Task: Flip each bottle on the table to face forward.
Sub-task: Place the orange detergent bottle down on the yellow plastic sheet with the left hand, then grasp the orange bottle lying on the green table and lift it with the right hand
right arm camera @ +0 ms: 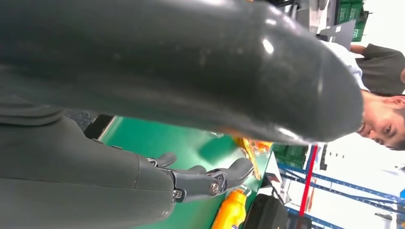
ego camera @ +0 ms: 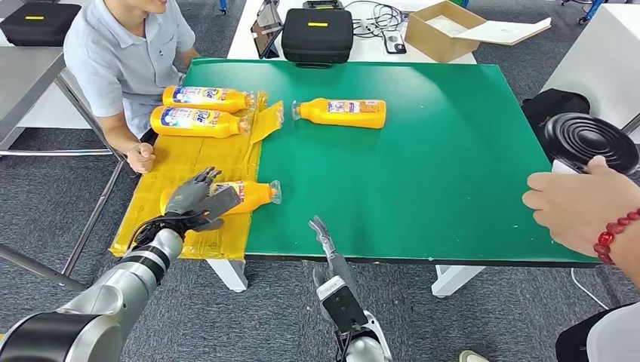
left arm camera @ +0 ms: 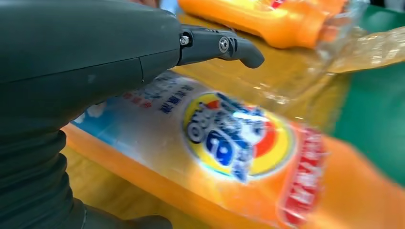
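My left hand (ego camera: 198, 200) lay over the orange detergent bottle (ego camera: 253, 195) near the desk's (ego camera: 423, 181) front-left edge, fingers spread open; my right hand (ego camera: 323, 235) hovered empty, fingers loose.

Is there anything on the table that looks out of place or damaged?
The yellow sheet under the bottles is crumpled, and one corner folds onto the green mat. One bottle lies alone on the mat, apart from the other three. No spill shows.

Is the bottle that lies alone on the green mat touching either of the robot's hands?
No, that bottle lies apart at the table's far side, while the left hand moves open above another bottle.
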